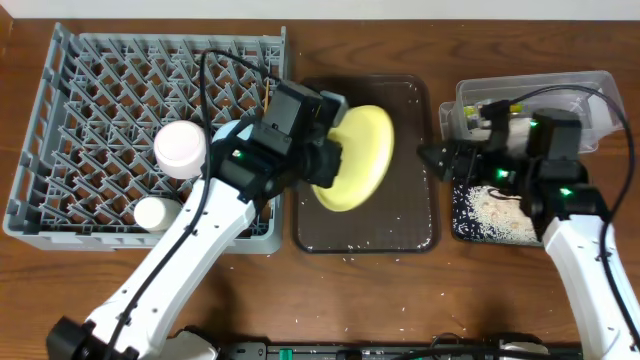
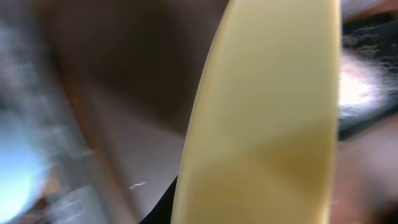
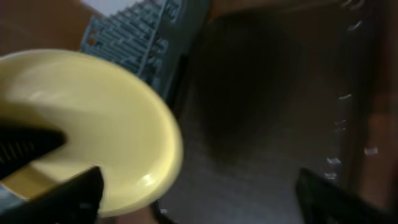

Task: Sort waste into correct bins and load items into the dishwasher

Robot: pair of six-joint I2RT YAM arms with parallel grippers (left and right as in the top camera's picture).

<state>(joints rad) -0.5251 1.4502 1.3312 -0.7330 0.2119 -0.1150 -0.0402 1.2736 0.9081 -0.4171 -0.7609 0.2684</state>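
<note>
Overhead: left gripper pinches the yellow plate by its rim; stiff, slick, I judge light; right gripper, jaws apart, empty.

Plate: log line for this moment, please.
left fingers hold plate tilted over brown tray | right fingers open, beside black tray | plate not in rack

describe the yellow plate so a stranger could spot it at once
Find the big grey dish rack on the left; a dark brown tray lies just right of it. Tilted over that tray, gripped at its edge by the left gripper, is the yellow plate, the only large yellow disc in view.
</note>
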